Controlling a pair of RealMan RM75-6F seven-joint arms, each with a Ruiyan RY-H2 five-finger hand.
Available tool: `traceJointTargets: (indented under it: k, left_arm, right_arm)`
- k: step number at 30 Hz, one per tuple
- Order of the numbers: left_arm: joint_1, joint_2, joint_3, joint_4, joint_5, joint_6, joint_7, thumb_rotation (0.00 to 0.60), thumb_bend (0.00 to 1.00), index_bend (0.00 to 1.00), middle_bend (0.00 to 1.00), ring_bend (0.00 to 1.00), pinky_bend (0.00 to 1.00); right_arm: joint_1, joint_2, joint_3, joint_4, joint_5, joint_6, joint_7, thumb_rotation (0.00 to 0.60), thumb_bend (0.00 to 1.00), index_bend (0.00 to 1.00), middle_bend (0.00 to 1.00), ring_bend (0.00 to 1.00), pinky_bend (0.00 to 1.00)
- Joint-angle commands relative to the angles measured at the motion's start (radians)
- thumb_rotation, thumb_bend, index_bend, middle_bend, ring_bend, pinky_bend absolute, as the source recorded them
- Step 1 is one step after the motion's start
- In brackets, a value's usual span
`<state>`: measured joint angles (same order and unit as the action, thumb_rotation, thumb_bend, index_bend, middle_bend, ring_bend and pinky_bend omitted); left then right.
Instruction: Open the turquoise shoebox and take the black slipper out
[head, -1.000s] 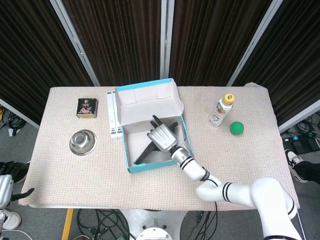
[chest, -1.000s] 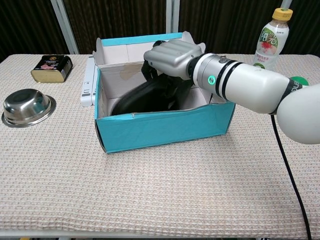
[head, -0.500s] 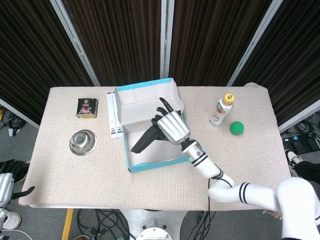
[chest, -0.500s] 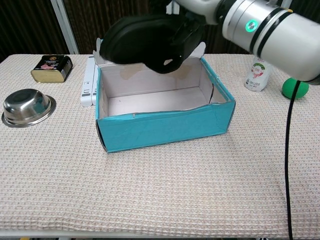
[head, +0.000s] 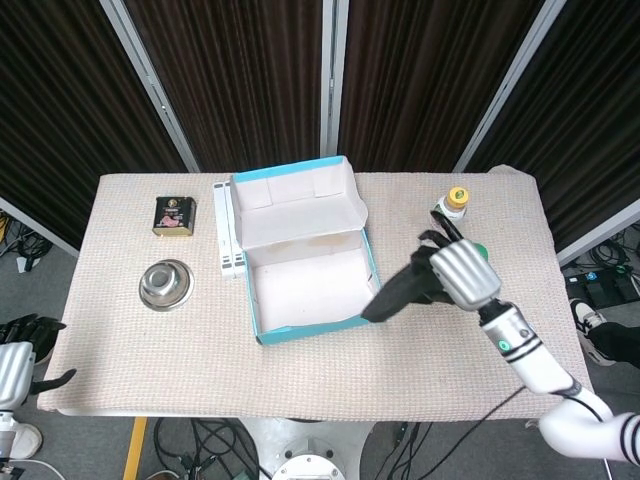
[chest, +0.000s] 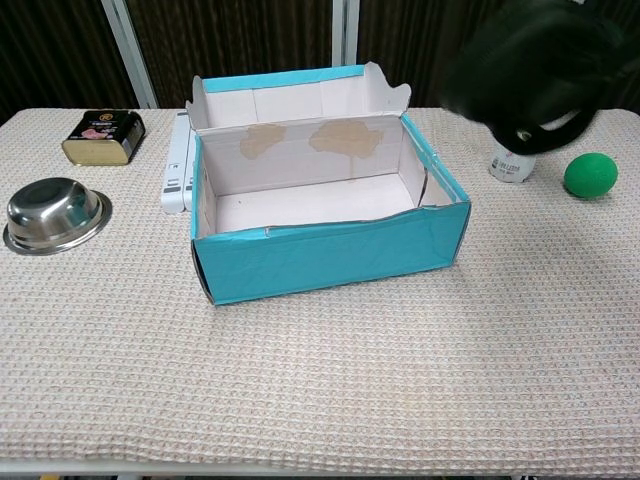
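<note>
The turquoise shoebox (head: 312, 330) (chest: 330, 255) stands open in the middle of the table, its lid flap leaning back and its white inside bare. My right hand (head: 462, 274) holds the black slipper (head: 398, 294) in the air to the right of the box, heel pointing down-left near the box's front right corner. In the chest view the slipper (chest: 535, 70) is a dark blur at the top right, and it hides the hand. My left hand (head: 18, 362) hangs off the table's left front corner, holding nothing, its dark fingers apart.
A drink bottle (head: 451, 203) (chest: 512, 162) and a green ball (chest: 590, 174) stand right of the box, under the raised arm. A white strip (head: 228, 240) (chest: 178, 165) lies along the box's left side. Further left are a steel bowl (head: 166, 283) (chest: 55, 213) and a tin (head: 174, 214) (chest: 103, 137).
My right hand has lifted the slipper out of the box and carried it right, beyond the box's right wall. The box now shows nothing inside. The left hand stays put.
</note>
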<state>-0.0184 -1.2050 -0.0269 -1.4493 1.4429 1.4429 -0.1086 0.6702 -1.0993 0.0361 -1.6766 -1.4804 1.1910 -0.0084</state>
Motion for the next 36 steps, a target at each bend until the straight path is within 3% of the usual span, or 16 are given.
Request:
traceJointTargets:
  k: [1, 6, 12, 16, 19, 21, 26, 30, 32, 34, 36]
  left_arm:
    - [-0.006, 0.002, -0.002, -0.010, 0.002, -0.004, 0.008, 0.600, 0.02, 0.31, 0.24, 0.13, 0.14]
    - [-0.014, 0.004, -0.003, -0.025, 0.010, -0.003, 0.020, 0.600, 0.02, 0.31, 0.24, 0.13, 0.14]
    - [-0.010, 0.007, 0.001, -0.033, 0.006, 0.000, 0.025, 0.600, 0.02, 0.31, 0.24, 0.13, 0.14]
    - [-0.008, 0.007, 0.003, -0.034, 0.003, 0.001, 0.024, 0.600, 0.02, 0.31, 0.24, 0.13, 0.14]
    - [-0.005, 0.008, 0.004, -0.033, 0.004, 0.005, 0.021, 0.600, 0.02, 0.31, 0.24, 0.13, 0.14]
    - [-0.002, 0.008, 0.005, -0.029, 0.001, 0.006, 0.017, 0.600, 0.02, 0.31, 0.24, 0.13, 0.14]
    - [0.003, 0.006, 0.006, -0.017, -0.002, 0.010, 0.004, 0.600, 0.02, 0.31, 0.24, 0.13, 0.14]
    - [0.001, 0.000, 0.005, -0.005, 0.000, 0.009, -0.002, 0.600, 0.02, 0.31, 0.24, 0.13, 0.14]
    - [-0.003, -0.005, 0.003, 0.001, 0.002, 0.008, 0.000, 0.600, 0.02, 0.31, 0.24, 0.13, 0.14]
    - [-0.008, -0.015, -0.002, 0.008, 0.006, 0.013, 0.014, 0.600, 0.02, 0.31, 0.24, 0.13, 0.14]
    - [-0.012, -0.026, -0.006, 0.014, 0.011, 0.020, 0.030, 0.600, 0.02, 0.31, 0.24, 0.13, 0.14]
  right_arm:
    - [-0.070, 0.024, -0.078, 0.042, -0.063, 0.006, 0.040, 0.600, 0.38, 0.75, 0.62, 0.24, 0.00]
    - [-0.090, -0.020, -0.103, 0.147, -0.082, -0.029, 0.049, 0.600, 0.38, 0.73, 0.62, 0.22, 0.00]
    - [-0.075, -0.122, -0.102, 0.265, -0.093, -0.098, 0.044, 0.600, 0.35, 0.59, 0.47, 0.08, 0.00]
    - [-0.063, -0.198, -0.079, 0.324, -0.093, -0.113, -0.006, 0.600, 0.25, 0.40, 0.32, 0.00, 0.00]
    - [-0.059, -0.227, -0.065, 0.325, -0.082, -0.123, -0.064, 0.600, 0.10, 0.11, 0.11, 0.00, 0.00]
    - [-0.065, -0.232, -0.058, 0.314, -0.080, -0.113, -0.099, 0.600, 0.03, 0.01, 0.02, 0.00, 0.00]
    - [-0.104, -0.184, -0.038, 0.247, -0.062, -0.049, -0.129, 0.600, 0.00, 0.00, 0.00, 0.00, 0.00]
    - [-0.201, -0.133, -0.023, 0.190, -0.046, 0.106, -0.052, 0.600, 0.03, 0.00, 0.01, 0.00, 0.00]
    - [-0.251, -0.117, -0.023, 0.178, -0.043, 0.179, 0.002, 0.600, 0.10, 0.02, 0.07, 0.00, 0.00]
    - [-0.309, -0.098, -0.034, 0.168, -0.040, 0.244, 0.059, 0.600, 0.12, 0.05, 0.12, 0.00, 0.00]
    - [-0.357, -0.081, -0.049, 0.152, -0.029, 0.281, 0.091, 0.600, 0.12, 0.05, 0.11, 0.00, 0.00]
